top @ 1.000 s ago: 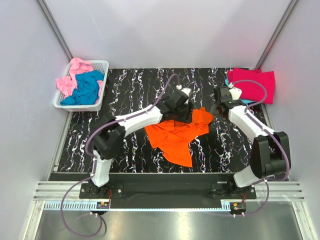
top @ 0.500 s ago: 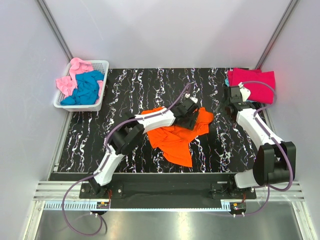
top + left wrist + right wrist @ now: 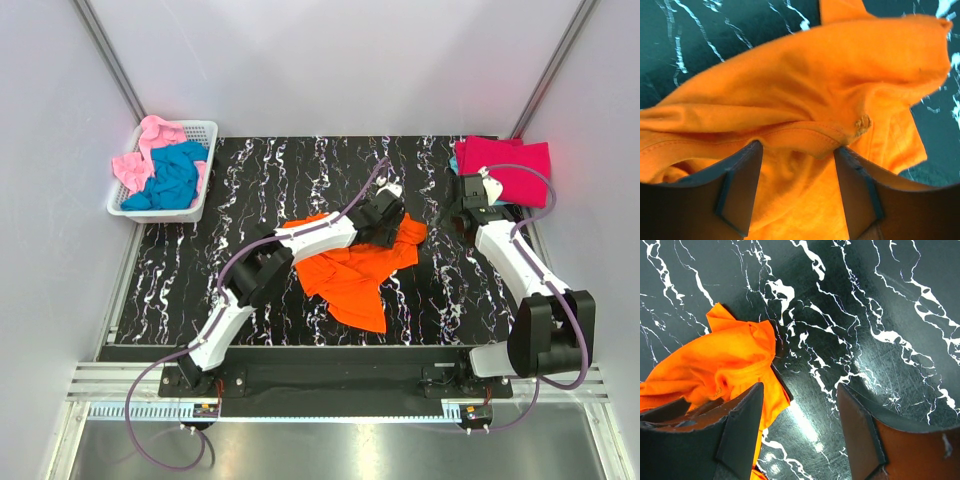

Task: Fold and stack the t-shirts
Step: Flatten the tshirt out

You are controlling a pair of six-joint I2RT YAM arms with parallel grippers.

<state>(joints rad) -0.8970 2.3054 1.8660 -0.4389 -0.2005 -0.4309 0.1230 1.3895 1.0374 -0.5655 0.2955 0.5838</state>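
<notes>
Top view of a black, white-veined table [image 3: 270, 170] with a crumpled orange t-shirt [image 3: 350, 275] at its middle.

Over the last second the left arm has come down lower over the orange t-shirt, at its far-right corner. The left pincer [image 3: 797, 150] now hangs over that corner. Its wrist camera shows the two fingers standing well apart, with a raised fold of orange cloth, a seamed band, between their tips. Nothing is clamped yet, and contact with the cloth cannot be made out.

The right arm has drawn back from the right edge of the orange t-shirt. The right pincer [image 3: 800, 390] is also spread wide and empty, over bare table just beyond that edge.

This looks like the start of a grasp to pull the orange t-shirt out flat. It is not yet spread or folded.

A folded crimson-pink t-shirt [image 3: 515, 170] lies well to the far right of the orange t-shirt and is probably the start of the stack. Well to its far left stands a white basket [image 3: 200, 127] holding a teal blue t-shirt [image 3: 172, 175] and a light pink t-shirt [image 3: 135, 165], both still waiting.

In the way are the left arm, which lies across the far part of the orange t-shirt, and the right arm, which sits between that shirt and the crimson-pink one.
</notes>
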